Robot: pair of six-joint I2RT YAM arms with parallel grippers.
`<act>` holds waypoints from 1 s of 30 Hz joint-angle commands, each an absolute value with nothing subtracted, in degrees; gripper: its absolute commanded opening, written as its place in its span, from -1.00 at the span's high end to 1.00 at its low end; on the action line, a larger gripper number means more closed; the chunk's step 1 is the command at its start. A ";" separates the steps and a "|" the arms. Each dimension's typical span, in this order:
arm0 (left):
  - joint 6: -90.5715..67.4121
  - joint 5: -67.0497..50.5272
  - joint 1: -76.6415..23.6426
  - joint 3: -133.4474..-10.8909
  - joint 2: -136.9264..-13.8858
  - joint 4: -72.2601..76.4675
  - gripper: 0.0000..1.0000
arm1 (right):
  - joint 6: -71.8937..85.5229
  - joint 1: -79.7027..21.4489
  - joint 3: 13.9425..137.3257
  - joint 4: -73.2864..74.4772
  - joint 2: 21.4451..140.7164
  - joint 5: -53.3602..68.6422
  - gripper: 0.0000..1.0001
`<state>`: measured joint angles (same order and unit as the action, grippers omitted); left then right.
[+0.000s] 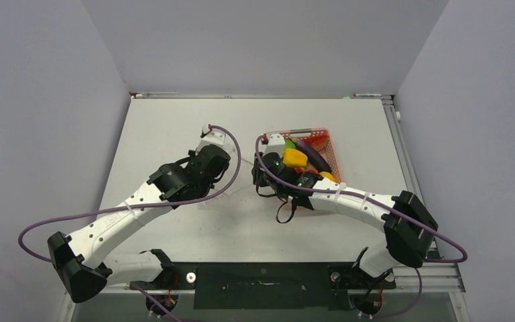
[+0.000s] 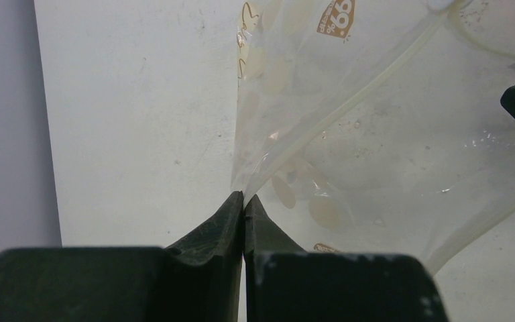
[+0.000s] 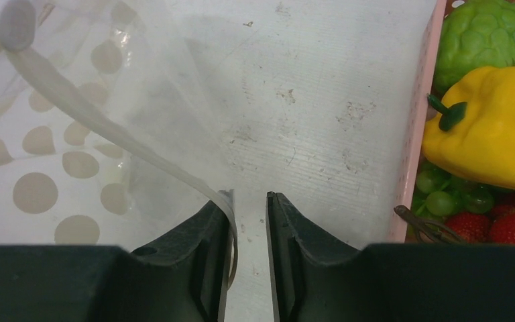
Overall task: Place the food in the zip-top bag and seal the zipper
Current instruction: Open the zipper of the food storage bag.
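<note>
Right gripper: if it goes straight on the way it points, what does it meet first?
Probably the bare table, between the bag and the pink basket; the right gripper seems tilted down at it, but depth is unclear.

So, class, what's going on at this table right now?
Two robot arms are working on a clear dotted bag. The left gripper is pinched shut on one edge of it. The right gripper stands slightly open, with the bag's zipper strip resting against one finger. The yellow pepper, grapes and other food sit in the pink basket; none is in the bag yet.
</note>
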<state>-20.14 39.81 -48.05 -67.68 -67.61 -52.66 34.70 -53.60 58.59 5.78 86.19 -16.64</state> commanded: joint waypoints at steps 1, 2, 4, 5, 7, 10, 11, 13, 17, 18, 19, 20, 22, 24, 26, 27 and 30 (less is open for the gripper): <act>-18.72 38.68 -48.17 -66.81 -67.40 -47.17 1.00 | 32.32 -53.01 58.58 3.00 84.54 -14.86 0.44; -18.39 37.96 -48.16 -66.44 -67.22 -46.52 1.00 | 32.19 -53.07 58.41 2.36 84.10 -14.51 0.37; -17.74 36.42 -48.08 -65.59 -66.79 -45.10 1.00 | 31.96 -52.93 58.30 1.40 83.20 -13.93 0.33; -17.53 35.79 -48.08 -65.19 -66.67 -44.51 1.00 | 31.83 -52.88 58.40 1.11 82.64 -13.51 0.30; -17.24 34.81 -48.05 -64.50 -66.54 -43.61 1.00 | 31.73 -52.93 58.67 0.94 81.49 -12.94 0.24; -16.94 33.01 -47.63 -63.53 -66.61 -42.17 1.00 | 31.64 -52.90 58.69 0.71 78.90 -12.57 0.19; -16.82 32.58 -47.34 -63.31 -66.62 -41.83 1.00 | 31.64 -52.91 58.66 0.81 77.97 -12.81 0.18; -16.79 31.88 -46.77 -62.96 -66.70 -41.44 1.00 | 31.51 -52.79 58.91 1.67 76.03 -13.34 0.16; -16.23 28.02 -44.50 -61.46 -65.61 -39.60 1.00 | 30.78 -52.44 59.44 4.66 72.11 -15.15 0.09; -16.14 27.06 -44.06 -61.16 -65.28 -39.17 1.00 | 30.28 -52.40 59.63 5.74 71.22 -15.96 0.07; -16.02 26.46 -43.70 -60.87 -64.98 -38.93 1.00 | 29.82 -52.26 59.78 6.73 70.41 -16.78 0.04; -16.00 26.12 -43.27 -60.73 -64.79 -38.67 1.00 | 29.36 -52.15 59.84 7.94 69.59 -17.73 0.02; -15.91 25.78 -42.88 -60.49 -64.31 -38.58 1.00 | 28.18 -51.77 59.94 10.23 68.20 -19.51 -0.03; -15.91 25.52 -42.43 -60.19 -63.87 -38.34 1.00 | 27.09 -51.30 59.76 12.51 66.92 -21.33 -0.07; -15.76 25.16 -42.03 -59.75 -63.30 -38.03 1.00 | 26.08 -50.88 59.55 14.64 65.99 -22.58 -0.09; -15.74 25.06 -41.90 -59.63 -63.10 -37.93 1.00 | 25.57 -50.60 59.48 15.55 65.59 -23.07 -0.11; -15.73 24.52 -41.60 -59.10 -62.38 -37.54 1.00 | 24.01 -50.07 58.99 18.22 64.60 -24.11 -0.15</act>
